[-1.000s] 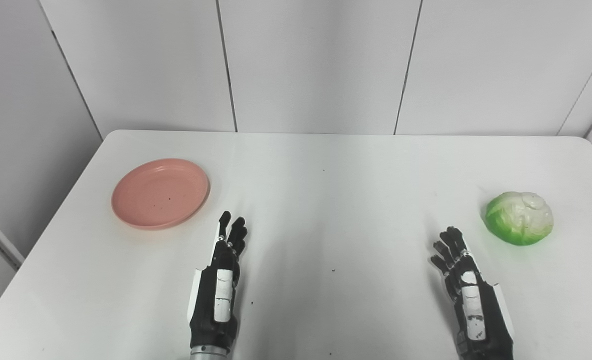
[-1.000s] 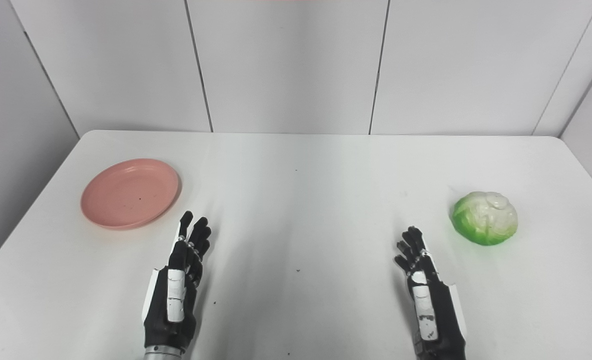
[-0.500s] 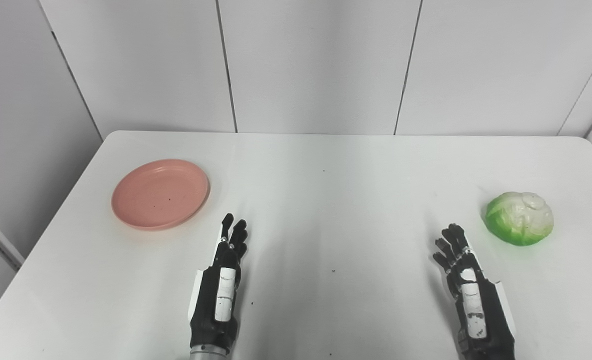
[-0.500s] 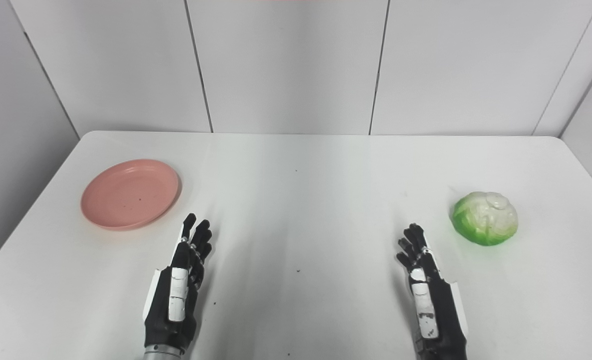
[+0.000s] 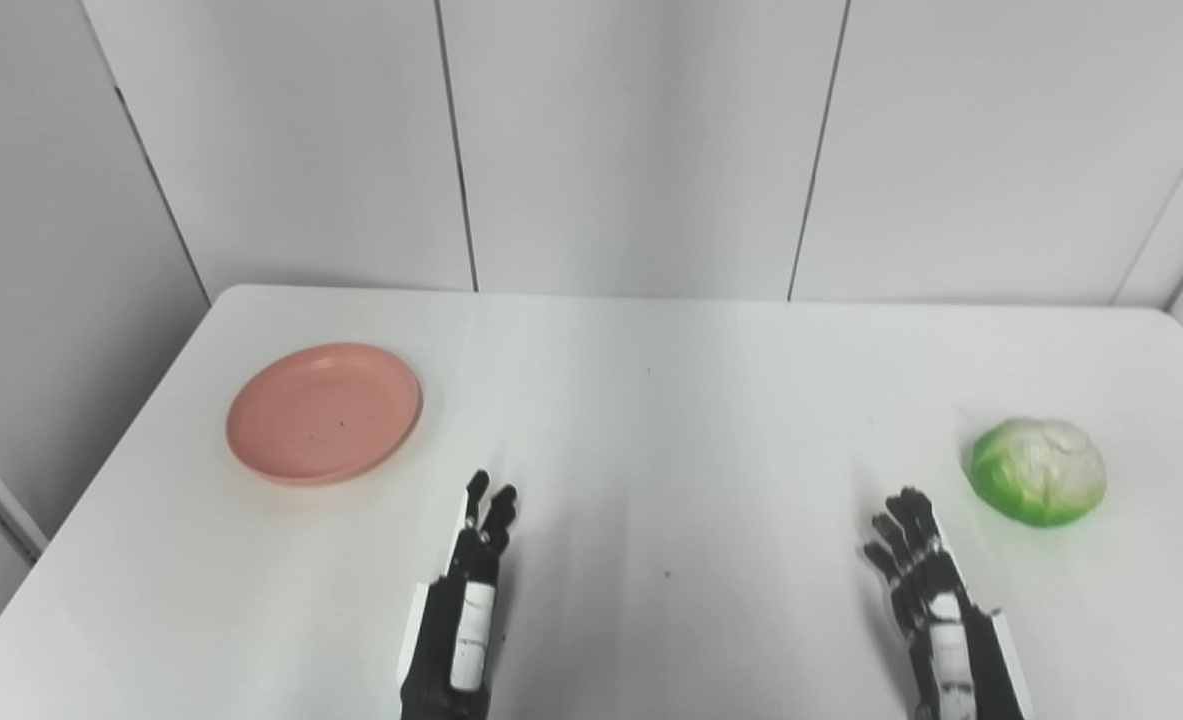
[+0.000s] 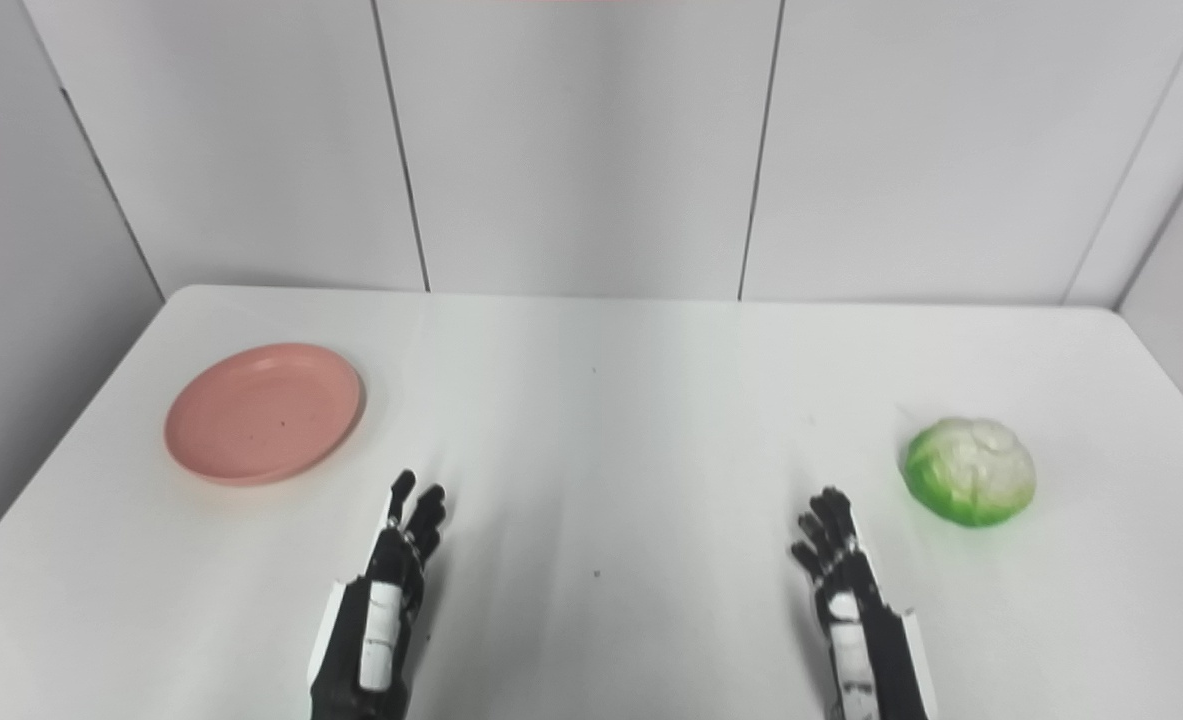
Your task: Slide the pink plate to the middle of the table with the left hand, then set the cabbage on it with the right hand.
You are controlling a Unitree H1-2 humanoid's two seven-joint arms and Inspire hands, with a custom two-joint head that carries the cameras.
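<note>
On white table (image 5: 651,420), pink plate (image 5: 323,412) far-left of left hand (image 5: 466,610) spread fingers (image 5: 491,505), empty.

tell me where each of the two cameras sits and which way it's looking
Left eye view: on the robot's head, angled down and forward over the white table toward the panelled wall; the left hand and right hand rise from the bottom edge.
Right eye view: beside it on the head, facing the same way; everything sits a little further left in the picture.
Shared: the pink plate at the table's left, the cabbage at its right, both hands open and touching neither.
</note>
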